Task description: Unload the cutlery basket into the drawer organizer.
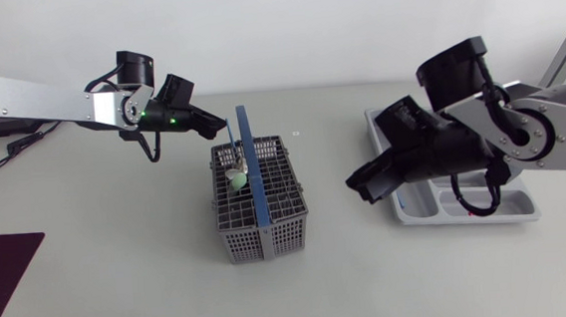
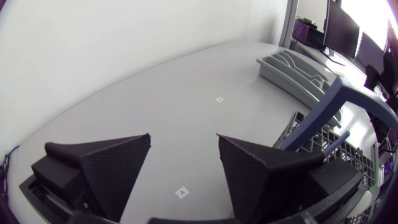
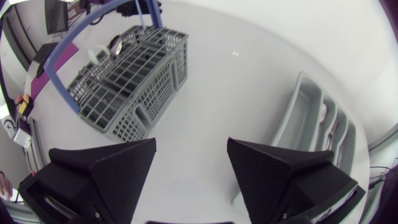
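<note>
The grey cutlery basket with its upright blue handle stands mid-table and holds a few pieces, one pale green. My left gripper hovers at the basket's far left corner, open and empty, with the basket just beside it. My right gripper hangs between basket and organizer, also open with nothing in it. The white drawer organizer lies at the right, largely hidden under my right arm. In the right wrist view the basket and organizer flank the gripper.
A dark purple triangle marks the table's near left. Small label stickers lie on the table beyond the basket. Bare table stretches in front of the basket and between it and the organizer.
</note>
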You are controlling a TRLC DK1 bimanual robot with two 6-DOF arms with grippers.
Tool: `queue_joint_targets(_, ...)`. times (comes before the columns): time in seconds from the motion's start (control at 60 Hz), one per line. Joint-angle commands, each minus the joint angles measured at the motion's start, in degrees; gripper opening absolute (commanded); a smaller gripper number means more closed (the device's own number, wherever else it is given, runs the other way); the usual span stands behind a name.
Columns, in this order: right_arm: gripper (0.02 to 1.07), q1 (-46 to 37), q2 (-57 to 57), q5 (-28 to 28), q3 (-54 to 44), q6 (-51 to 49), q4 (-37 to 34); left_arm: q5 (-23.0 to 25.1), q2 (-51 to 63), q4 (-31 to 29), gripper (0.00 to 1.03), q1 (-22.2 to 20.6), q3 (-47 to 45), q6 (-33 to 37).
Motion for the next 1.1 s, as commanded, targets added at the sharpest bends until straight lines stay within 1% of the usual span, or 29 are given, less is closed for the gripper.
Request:
queue_joint_targets(0.0, 0.86, 2.3, 0.5, -0.7, -1.9, -1.3, -2.6, 0.9, 1.4, -1.2, 0.96, 0.3, 1.8, -1.3)
queue_joint_targets(0.083, 0.86, 5.0, -0.1, -2.4, -2.2, -1.3, -6.1, 3.9, 1.0, -3.7, 0.96, 1.2, 2.1, -0.2)
queue_joint_targets(0.133, 0.86, 6.4, -0.8, -3.2, -2.7, -1.3, -6.6, 4.3, 0.9, -4.1, 0.94, 1.7, 2.1, 0.1)
queue_joint_targets(0.183, 0.86, 8.4, -1.1, -3.5, -3.5, -1.5, -6.6, 6.0, 0.9, -5.9, 0.91, 2.2, 2.3, 1.0)
queue_joint_targets(0.233, 0.86, 10.2, -1.0, -3.5, -4.1, -1.9, -6.4, 6.7, 0.8, -7.0, 0.86, 2.4, 2.2, 2.2)
queue_joint_targets(0.283, 0.86, 11.6, -0.6, -3.5, -4.6, -2.1, -5.7, 7.0, 0.8, -7.6, 0.77, 2.5, 2.3, 2.3)
queue_joint_targets(0.333, 0.85, 12.9, -0.1, -4.7, -4.7, -2.3, -5.3, 7.1, 0.8, -8.2, 0.67, 2.5, 2.3, 2.5)
queue_joint_targets(0.383, 0.74, 14.1, 0.4, -5.5, -4.9, -2.4, -4.8, 7.5, 0.7, -8.7, 0.53, 2.5, 2.2, 2.6)
queue_joint_targets(0.4, 0.67, 14.5, 0.7, -5.6, -5.0, -2.4, -4.2, 7.7, 0.7, -8.8, 0.49, 2.5, 2.2, 2.6)
queue_joint_targets(0.417, 0.64, 14.5, 0.7, -5.6, -5.0, -2.4, -3.9, 7.8, 0.7, -8.9, 0.44, 2.6, 2.2, 2.6)
queue_joint_targets(0.433, 0.53, 15.0, 1.1, -6.0, -5.1, -2.4, -3.4, 8.1, 0.7, -9.4, 0.36, 2.5, 2.3, 2.6)
queue_joint_targets(0.45, 0.47, 15.2, 1.4, -6.2, -5.1, -2.4, -2.9, 8.3, 0.6, -9.6, 0.31, 2.6, 2.3, 2.6)
queue_joint_targets(0.467, 0.41, 15.4, 1.6, -6.4, -5.1, -2.4, -2.6, 8.3, 0.6, -9.6, 0.28, 2.5, 2.3, 2.6)
queue_joint_targets(0.483, 0.28, 15.9, 2.3, -6.8, -5.1, -2.4, -1.9, 8.4, 0.7, -9.8, 0.18, 2.5, 2.3, 2.6)
queue_joint_targets(0.5, 0.25, 15.9, 2.5, -6.8, -5.1, -2.4, -1.7, 8.4, 0.6, -9.8, 0.18, 2.5, 2.3, 2.6)
queue_joint_targets(0.517, 0.1, 16.3, 3.5, -7.7, -4.9, -2.5, -0.6, 8.6, 0.6, -10.2, 0.18, 2.4, 2.1, 2.7)
queue_joint_targets(0.55, 0.09, 16.4, 3.9, -8.3, -4.7, -2.8, -0.5, 8.8, 0.6, -10.3, 0.18, 2.4, 2.1, 2.7)
queue_joint_targets(0.567, 0.08, 16.6, 4.3, -9.2, -4.7, -3.3, 0.2, 9.6, 0.5, -11.0, 0.16, 2.2, 2.1, 3.2)
queue_joint_targets(0.767, 0.07, 18.6, 8.6, -11.1, -2.3, -5.2, 2.6, 12.4, 0.5, -13.9, 0.15, 2.0, 2.6, 4.6)
queue_joint_targets(0.867, 0.07, 19.3, 10.7, -11.2, -1.0, -5.3, 3.7, 13.5, 0.4, -15.6, 0.15, 1.9, 2.4, 6.1)
queue_joint_targets(0.983, 0.08, 18.1, 12.8, -11.1, 0.6, -5.2, 5.2, 14.7, -0.3, -17.6, 0.15, 2.0, 1.0, 8.7)
queue_joint_targets(1.083, 0.07, 16.0, 13.5, -11.0, 2.0, -5.2, 5.4, 15.4, -1.6, -17.7, 0.15, 2.6, -0.8, 9.8)
